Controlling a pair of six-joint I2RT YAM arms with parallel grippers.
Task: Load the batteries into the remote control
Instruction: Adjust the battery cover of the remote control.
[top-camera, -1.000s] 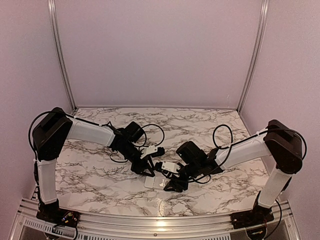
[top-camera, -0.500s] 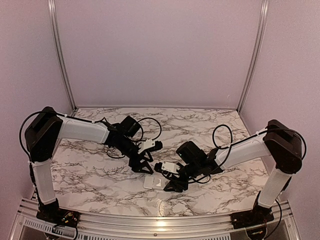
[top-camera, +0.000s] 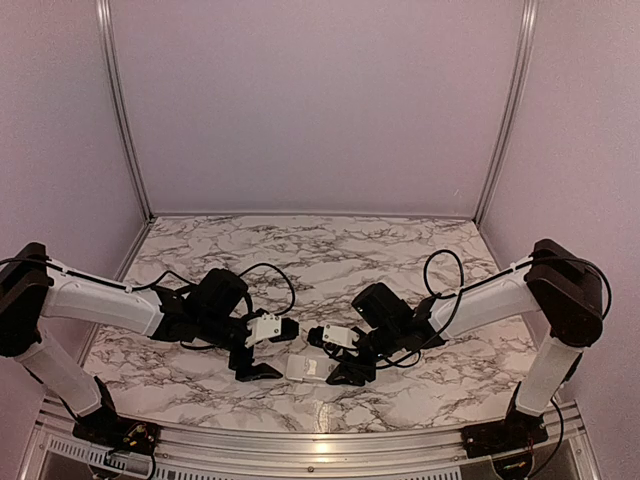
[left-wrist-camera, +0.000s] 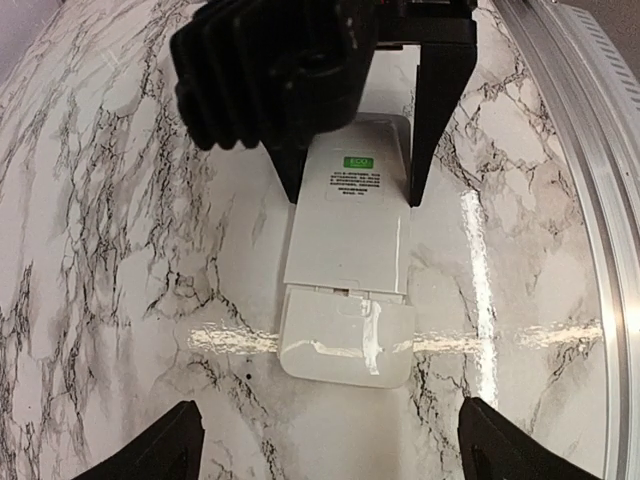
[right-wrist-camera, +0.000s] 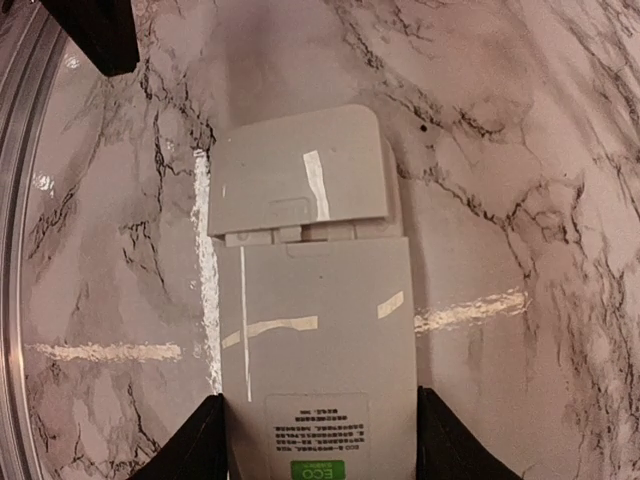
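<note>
- Since a second ago the left arm (top-camera: 110, 300) has swung away from the remote (top-camera: 306, 366) toward the left and the near edge. Its elbow, which stood high, is now stretched out low over the bench (top-camera: 400, 250).
- Over that second the left pincer (top-camera: 275, 352) left the remote and spread its jaws. It is released now, with nothing between the fingers (left-wrist-camera: 165, 450).
- The right arm (top-camera: 480, 300) and the remote have not shifted.
- The bench has a white top with grey marble veins that glares under the lights, and a metal rail (top-camera: 320, 445) runs along its near edge.
- Plain lilac walls (top-camera: 320, 100) close the space on three sides, with two slim metal posts (top-camera: 120, 110) at the back corners.
- The remote lies flat on the bench, plain back up, between the two pincers near the front edge.
- A green sticker (left-wrist-camera: 358, 161) marks the remote's end toward the right arm.
- A separate-looking lid (left-wrist-camera: 345, 342) sits at the other end, a seam between it and the body.
- The left arm reaches low from the left, and its pincer is just beside the remote's lid end, not touching it.
- The right arm bends in from the right, and the right pincer (top-camera: 335, 358) is clenched on the remote, one finger along each long side at the sticker end.
</note>
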